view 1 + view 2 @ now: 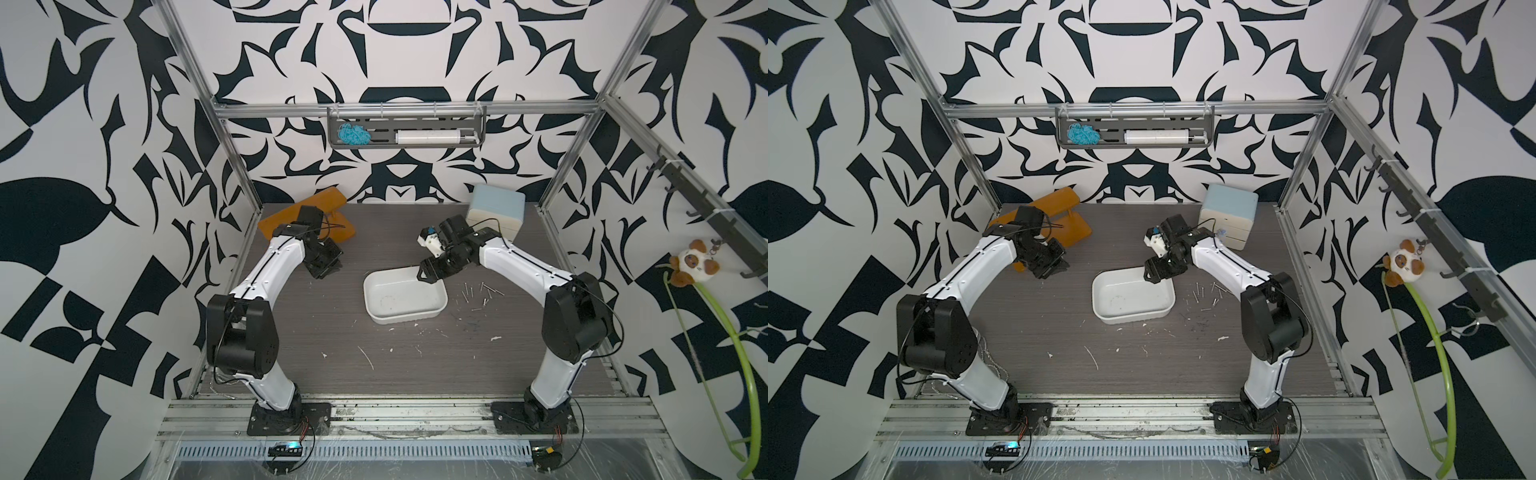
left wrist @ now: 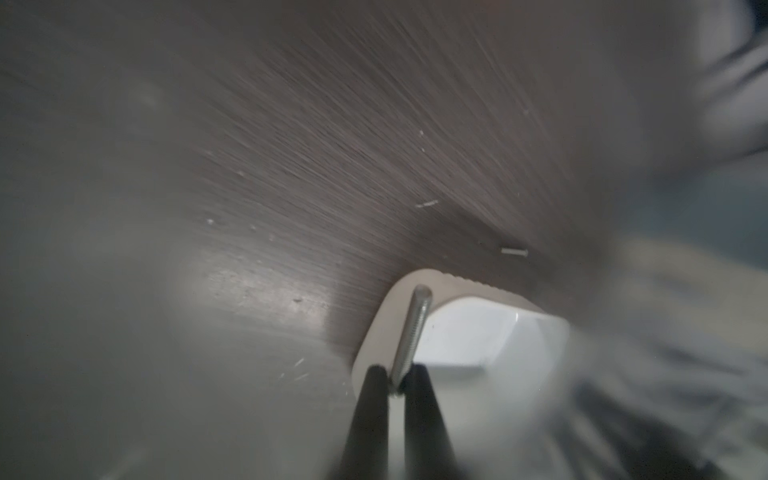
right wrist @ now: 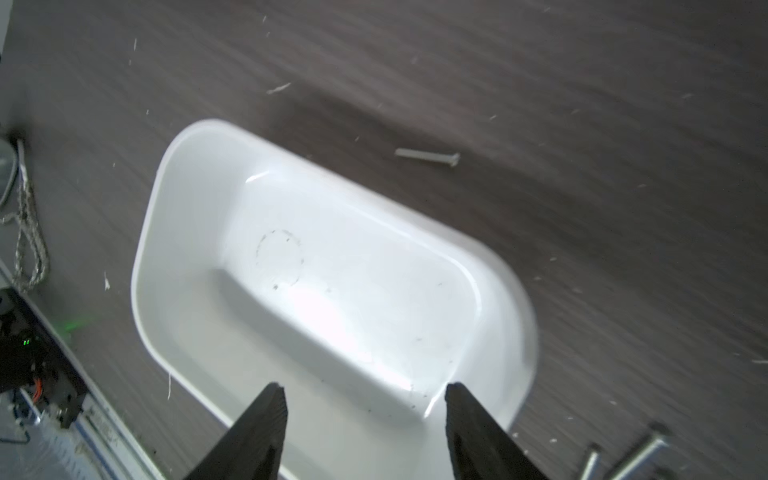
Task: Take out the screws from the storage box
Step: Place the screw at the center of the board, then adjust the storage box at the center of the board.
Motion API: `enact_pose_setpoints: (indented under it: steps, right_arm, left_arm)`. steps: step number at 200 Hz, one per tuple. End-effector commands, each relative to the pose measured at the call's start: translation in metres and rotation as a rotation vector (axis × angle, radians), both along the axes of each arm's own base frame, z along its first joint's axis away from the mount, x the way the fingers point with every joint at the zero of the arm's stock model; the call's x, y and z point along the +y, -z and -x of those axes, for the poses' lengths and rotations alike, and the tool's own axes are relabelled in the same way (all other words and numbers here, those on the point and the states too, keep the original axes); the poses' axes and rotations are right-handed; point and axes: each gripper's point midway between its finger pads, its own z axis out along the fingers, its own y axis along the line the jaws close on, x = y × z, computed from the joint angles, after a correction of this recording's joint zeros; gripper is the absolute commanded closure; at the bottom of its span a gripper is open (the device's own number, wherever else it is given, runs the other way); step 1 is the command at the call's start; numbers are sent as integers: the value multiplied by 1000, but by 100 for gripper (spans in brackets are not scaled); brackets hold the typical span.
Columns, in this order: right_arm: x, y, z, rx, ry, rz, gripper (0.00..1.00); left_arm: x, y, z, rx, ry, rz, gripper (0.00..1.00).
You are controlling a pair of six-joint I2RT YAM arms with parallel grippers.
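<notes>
At the back left stands an orange shelf (image 1: pixel 328 198), and the left arm hides part of it in both top views. The left gripper (image 1: pixel 326 271) hangs just in front of that shelf, over the dark table (image 1: pixel 316 332), well apart from the storage box (image 1: pixel 395 299). Its jaws are pinched tight on one screw (image 2: pixel 411 332). Only the left wrist view shows this. There the thin silver screw sticks out from between the two black fingers (image 2: pixel 424 415), with a corner of the white box behind it. In the top views that screw is too small to see.

The storage box lies in the middle of the table. Small white flecks (image 1: pixel 366 357) lie on the table in front of it. The right gripper (image 1: pixel 422 275) hangs over the box's far right corner and hides that corner in both top views. Its jaws are spread wide apart, let go. In the right wrist view the box lies below and ahead of the two finger tips (image 3: pixel 270 415). Its smooth inside shows a faint ring mark and a few dark specks. That view also shows a pale screw-shaped bit (image 3: pixel 428 157) on the table just beside the box.

Right of the box, near it, the screws (image 1: pixel 478 293) lie loose in a small bunch on the table. Behind them, at the back right, stands a cream cabinet (image 1: pixel 496 208) with a blue top. The right arm hides a bit of it.
</notes>
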Motion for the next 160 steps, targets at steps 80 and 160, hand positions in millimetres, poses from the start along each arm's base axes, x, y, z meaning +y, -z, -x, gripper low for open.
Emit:
enact_pose_setpoints:
  steps: [80, 160]
  right_arm:
    - [-9, 38, 32, 107, -96, 184, 32]
    - [-22, 52, -1, 167, -15, 189, 30]
  left_arm:
    - [18, 139, 15, 330, 278, -103, 100]
    - [14, 137, 1, 343, 318, -172, 31]
